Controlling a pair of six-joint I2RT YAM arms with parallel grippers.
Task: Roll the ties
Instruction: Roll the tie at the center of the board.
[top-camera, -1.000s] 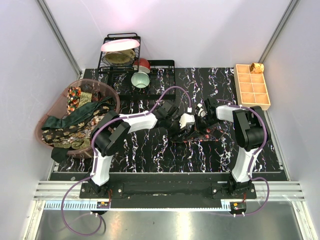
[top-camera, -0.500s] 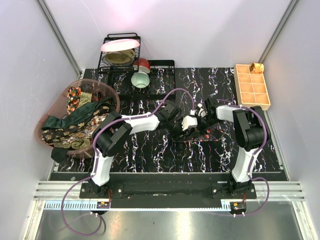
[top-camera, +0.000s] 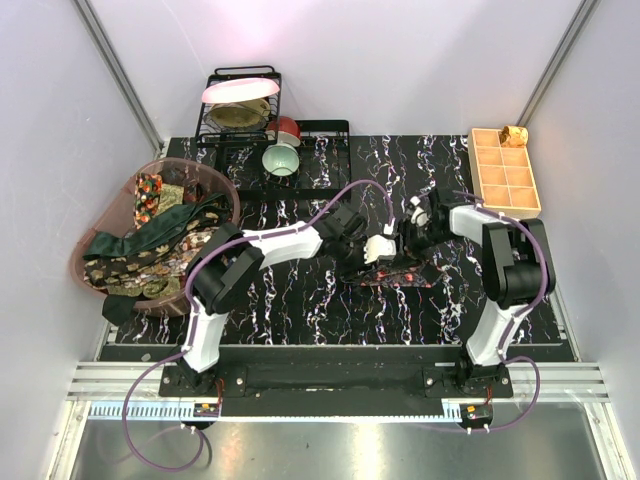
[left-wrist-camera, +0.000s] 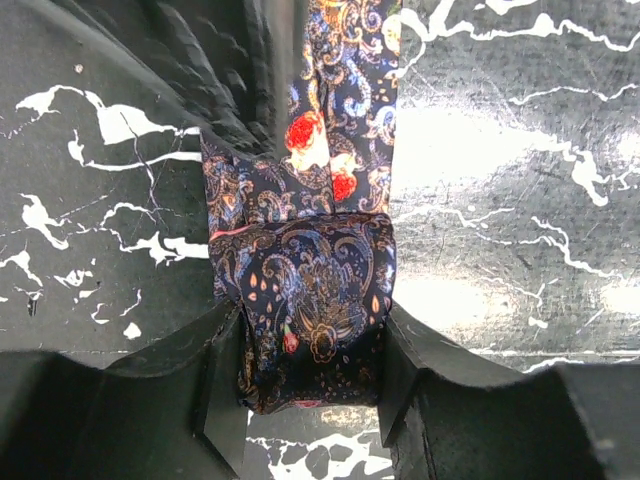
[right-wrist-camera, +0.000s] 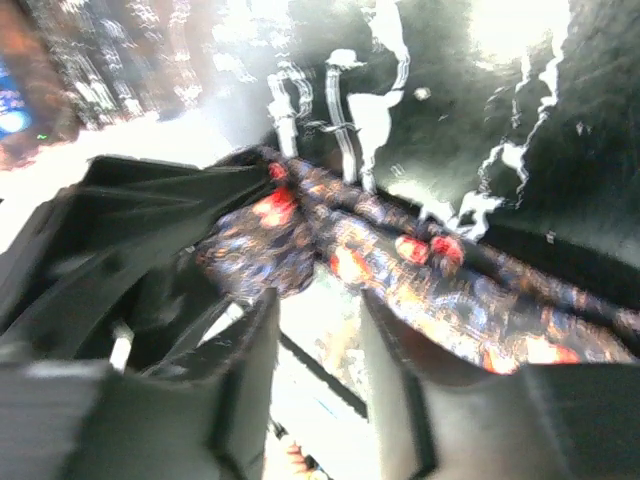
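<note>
One tie (top-camera: 402, 272), dark navy with paisley and red flowers, lies on the black marbled mat near the middle. Its near end is rolled into a small bundle (left-wrist-camera: 310, 290). My left gripper (left-wrist-camera: 310, 340) is shut on that roll, one finger pressed on each side; from above the left gripper (top-camera: 375, 248) sits over the tie's left end. My right gripper (right-wrist-camera: 318, 310) is open, with nothing between its fingers and the tie (right-wrist-camera: 420, 260) just beyond its tips. In the top view the right gripper (top-camera: 408, 232) is close beside the left one. More ties (top-camera: 150, 235) fill the basket at the left.
A pink basket (top-camera: 232, 200) stands at the left edge of the mat. A black dish rack (top-camera: 240, 110) with plates and a teal bowl (top-camera: 281, 160) stands at the back. A tan gridded tray (top-camera: 505, 185) holding a small brown object (top-camera: 514, 135) is at the back right.
My right gripper has opened, let go of the tie and shifted slightly right. My left gripper has closed on the rolled end.
</note>
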